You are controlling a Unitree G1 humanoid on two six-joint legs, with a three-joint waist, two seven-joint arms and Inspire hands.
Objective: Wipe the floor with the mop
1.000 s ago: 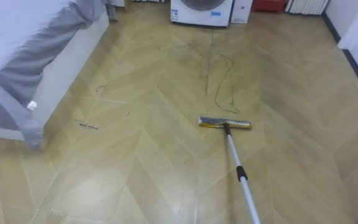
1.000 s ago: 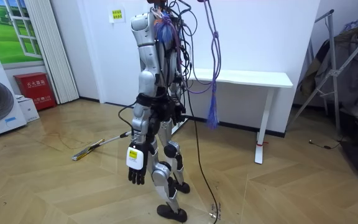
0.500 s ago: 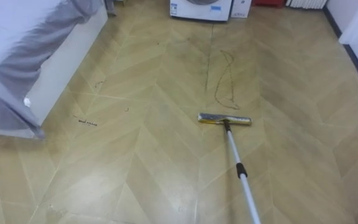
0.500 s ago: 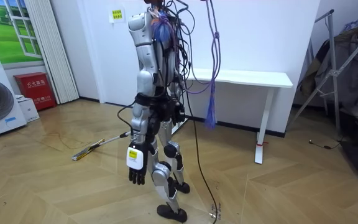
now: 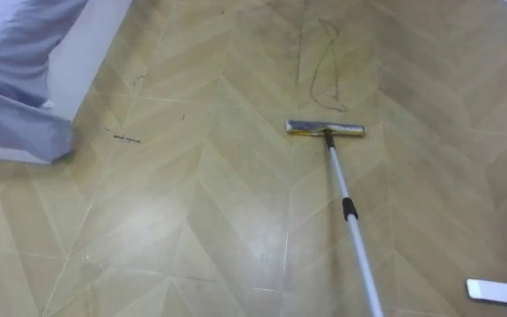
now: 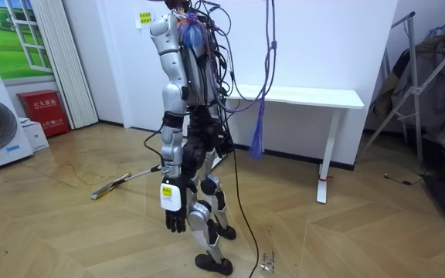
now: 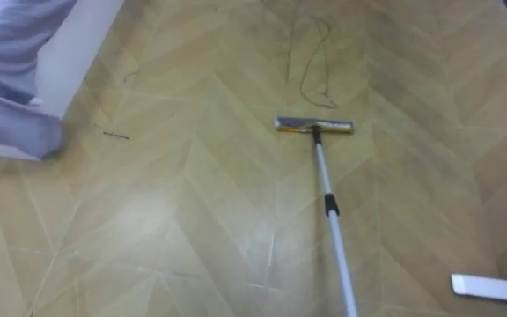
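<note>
Mop [image 5: 342,189] work looked barely begun, as far as I could judge.

Left eye view: mop head [image 5: 325,129] sat flat on the wood floor [image 5: 192,229], just short of a looping dark scribble [image 5: 324,66] that was intact, i.e. not wiped. A small dark mark [image 5: 123,137] nearer the bed [image 5: 11,88] was unwiped too. No wet streaks showed anywhere, so prob. most of the floor was left to do. Mop itself: flat narrow head, greyish w/ a yellow edge, set crosswise to a pale metal handle w/ a black collar approx. halfway along the visible part. Handle ran from the head down to the bottom edge, right of centre, so couldn't tell what held its top end. A white strip [image 5: 500,291] lay at lower right; couldn't tell what it was.

Right eye view: same layout, head square to the handle, scribble just beyond it, bed corner well apart at upper left.

Room view: robot stood upright mid-floor, facing the room view's left, w/ a white desk [image 6: 300,96] behind it. Mop slanted from the floor up toward its waist on the far side; grip hidden by the body. The left hand [image 6: 175,220] hung by the thigh, fingers loose and straightish, holding nothing, well apart from the mop.
</note>
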